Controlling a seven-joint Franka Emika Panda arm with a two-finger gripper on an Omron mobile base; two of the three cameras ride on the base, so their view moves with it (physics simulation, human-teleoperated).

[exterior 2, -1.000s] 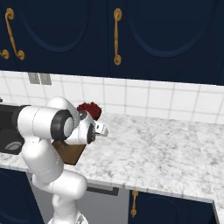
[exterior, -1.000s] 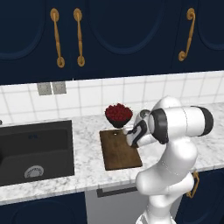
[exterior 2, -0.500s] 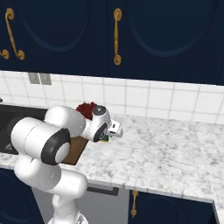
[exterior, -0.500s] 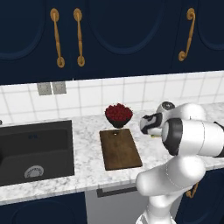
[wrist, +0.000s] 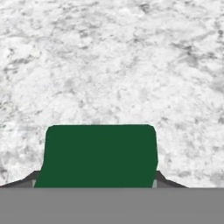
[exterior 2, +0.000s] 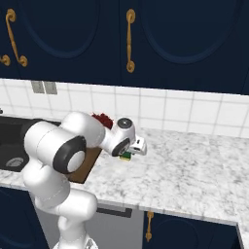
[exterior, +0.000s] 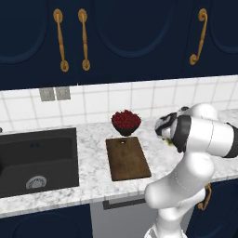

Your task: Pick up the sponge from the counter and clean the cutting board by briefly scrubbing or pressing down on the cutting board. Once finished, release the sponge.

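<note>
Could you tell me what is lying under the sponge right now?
The sponge is held in the gripper above the white marble counter, beside the cutting board, not on it. Its yellow base barely shows.

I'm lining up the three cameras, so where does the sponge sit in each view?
Left base view: a sliver of the sponge peeks out behind the arm, right of the cutting board.
Right base view: below the hand, right of the board.
Hand view: green top at bottom centre, held between the fingers.
Shared landmark: the marble counter.

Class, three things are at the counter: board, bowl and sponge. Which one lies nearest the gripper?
The sponge: its green top sits right at the gripper, while the cutting board and red-filled bowl lie apart.
</note>
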